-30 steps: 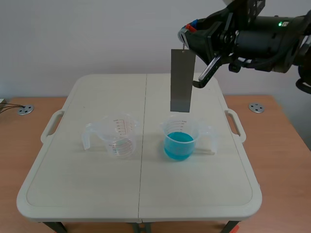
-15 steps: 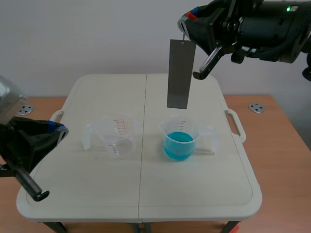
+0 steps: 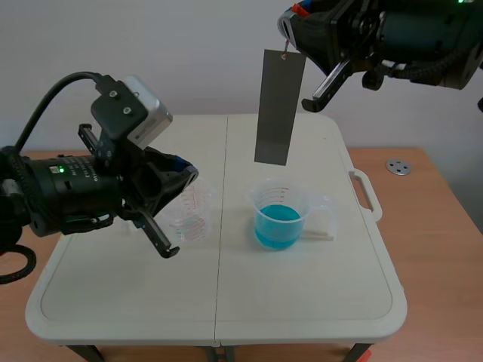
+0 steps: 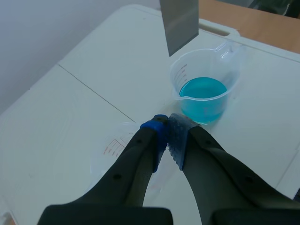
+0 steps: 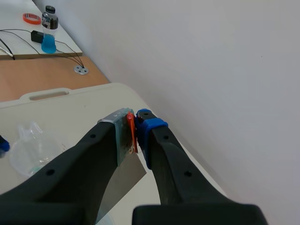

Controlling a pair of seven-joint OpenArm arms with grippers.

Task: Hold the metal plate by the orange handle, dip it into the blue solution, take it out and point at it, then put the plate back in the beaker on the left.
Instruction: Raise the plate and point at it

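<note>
Hanging from my right gripper (image 3: 289, 34) in the upper right of the scene view, the metal plate (image 3: 275, 105) is upright, its lower edge above the beaker of blue liquid (image 3: 279, 215) and clear of it. My right jaws are clamped on the plate's orange handle (image 5: 132, 131). My left gripper (image 4: 168, 129) sits at the left centre of the scene, jaws pressed together on nothing, just over the empty beaker (image 4: 112, 147). Both beakers stand on the pale table (image 3: 302, 302).
</note>
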